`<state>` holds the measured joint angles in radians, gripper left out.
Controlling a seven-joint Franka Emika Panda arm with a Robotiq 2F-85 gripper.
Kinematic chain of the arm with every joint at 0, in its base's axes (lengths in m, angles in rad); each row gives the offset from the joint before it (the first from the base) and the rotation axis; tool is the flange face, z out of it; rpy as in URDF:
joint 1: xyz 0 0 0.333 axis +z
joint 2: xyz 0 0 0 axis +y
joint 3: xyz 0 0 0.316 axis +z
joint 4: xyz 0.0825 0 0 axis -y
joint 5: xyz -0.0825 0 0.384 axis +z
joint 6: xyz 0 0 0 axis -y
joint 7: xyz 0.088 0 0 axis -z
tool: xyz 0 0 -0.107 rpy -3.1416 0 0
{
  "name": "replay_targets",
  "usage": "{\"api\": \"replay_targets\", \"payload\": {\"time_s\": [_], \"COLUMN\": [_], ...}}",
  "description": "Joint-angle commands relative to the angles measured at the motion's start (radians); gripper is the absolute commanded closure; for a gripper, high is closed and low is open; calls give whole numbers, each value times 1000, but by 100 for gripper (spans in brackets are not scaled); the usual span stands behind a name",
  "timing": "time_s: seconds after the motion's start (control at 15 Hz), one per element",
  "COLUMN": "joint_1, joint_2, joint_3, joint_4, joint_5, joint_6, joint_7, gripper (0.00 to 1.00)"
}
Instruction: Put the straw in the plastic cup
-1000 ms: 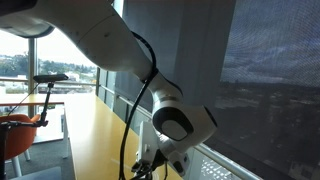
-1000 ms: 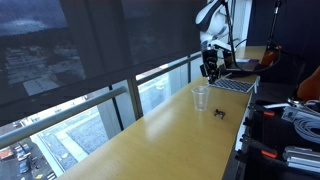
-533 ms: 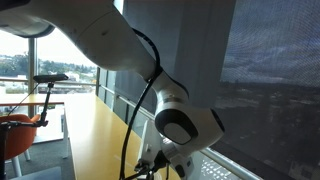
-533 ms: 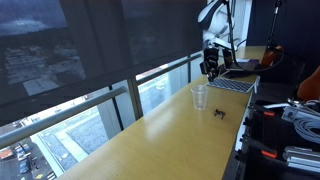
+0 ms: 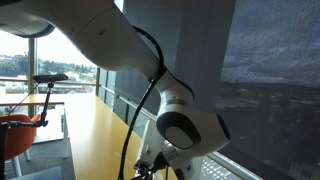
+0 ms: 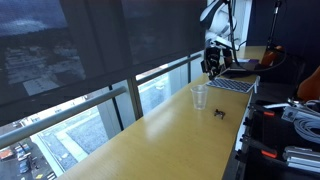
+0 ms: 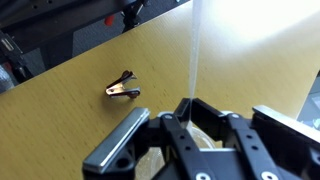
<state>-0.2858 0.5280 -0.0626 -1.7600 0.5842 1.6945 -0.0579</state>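
Observation:
In an exterior view the small translucent plastic cup [image 6: 200, 97] stands upright on the wooden counter [image 6: 150, 140]. My gripper [image 6: 212, 68] hangs above and a little behind it. In the wrist view my gripper [image 7: 187, 108] is shut on a thin whitish straw [image 7: 194, 50], which sticks out straight from between the fingertips. A pale round shape [image 7: 204, 141] shows through the finger links; it may be the cup's rim. In the close exterior view the arm [image 5: 180, 125] fills the frame, and the cup and straw are barely visible.
A small black staple remover [image 6: 220, 112] lies on the counter next to the cup; it also shows in the wrist view [image 7: 122, 88]. An open laptop [image 6: 235, 84] sits behind the cup. Window blinds and a rail [image 6: 110, 95] run along one side of the counter.
The gripper with the straw has shifted slightly up and away from the cup. The cup and the staple remover have not moved.

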Motion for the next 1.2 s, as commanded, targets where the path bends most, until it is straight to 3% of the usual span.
{"api": "replay_targets", "payload": {"time_s": [0.0, 1.13], "joint_1": [-7, -23], "joint_2": [12, 65], "joint_3": [-9, -15], "joint_4": [29, 56], "joint_5": [39, 86], "joint_6": [-51, -67], "joint_7": [7, -14], "gripper": [97, 97]}}
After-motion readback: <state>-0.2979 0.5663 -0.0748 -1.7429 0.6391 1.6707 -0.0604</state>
